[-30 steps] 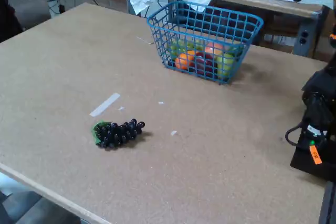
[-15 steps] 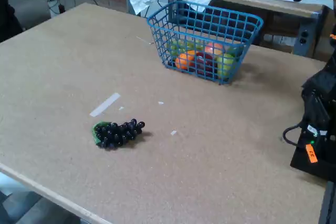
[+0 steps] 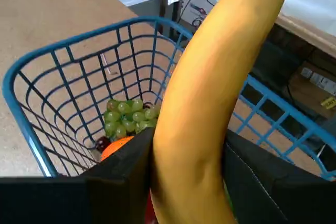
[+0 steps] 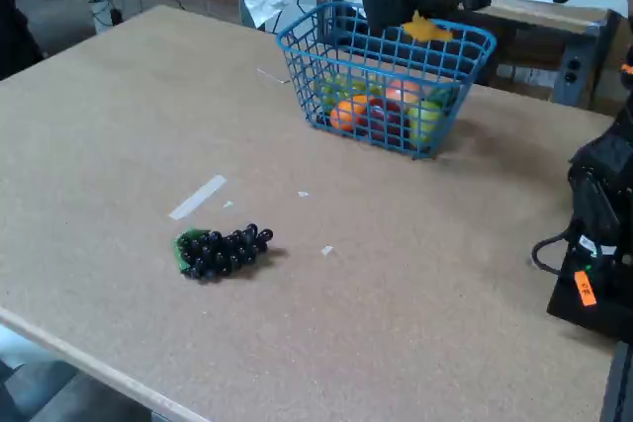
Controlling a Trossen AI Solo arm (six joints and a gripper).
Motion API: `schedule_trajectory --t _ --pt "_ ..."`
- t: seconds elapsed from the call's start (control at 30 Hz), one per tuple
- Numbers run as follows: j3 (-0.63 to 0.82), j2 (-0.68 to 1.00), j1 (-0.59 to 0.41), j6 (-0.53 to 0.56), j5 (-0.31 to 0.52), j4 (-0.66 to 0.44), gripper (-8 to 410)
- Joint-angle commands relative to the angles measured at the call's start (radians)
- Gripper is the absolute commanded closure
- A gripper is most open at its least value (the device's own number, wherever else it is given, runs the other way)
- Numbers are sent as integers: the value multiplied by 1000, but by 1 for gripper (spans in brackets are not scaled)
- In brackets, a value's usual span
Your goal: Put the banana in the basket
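Observation:
The yellow banana [image 3: 210, 114] fills the middle of the wrist view, clamped between the two black fingers of my gripper [image 3: 186, 182], which is shut on it. Below it lies the blue wire basket [image 3: 47, 72], holding green grapes and an orange fruit. In the fixed view my gripper [image 4: 401, 7] hangs over the back of the basket [image 4: 297, 51], and the banana's tip [image 4: 427, 30] shows just above the rim.
A dark purple grape bunch [image 4: 224, 250] lies on the brown table [image 4: 119, 126] in front, near a strip of white tape [image 4: 197, 197]. Several fruits sit in the basket. The arm's black base [image 4: 598, 244] stands at the right edge.
The arm has come into the fixed view from the top and lowered with the banana, from above the basket's far side down to just over its rim.

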Motion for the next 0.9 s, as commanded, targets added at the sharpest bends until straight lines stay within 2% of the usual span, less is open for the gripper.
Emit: schedule_trajectory --t 0.0,0.23,0.5,0.87 --pt "-63 -1 0 18 1 44 402" --pt "-64 -1 -1 51 1 84 402" --pt "-64 -1 -1 16 0 100 393" --pt "-65 -1 -1 22 -15 108 280"
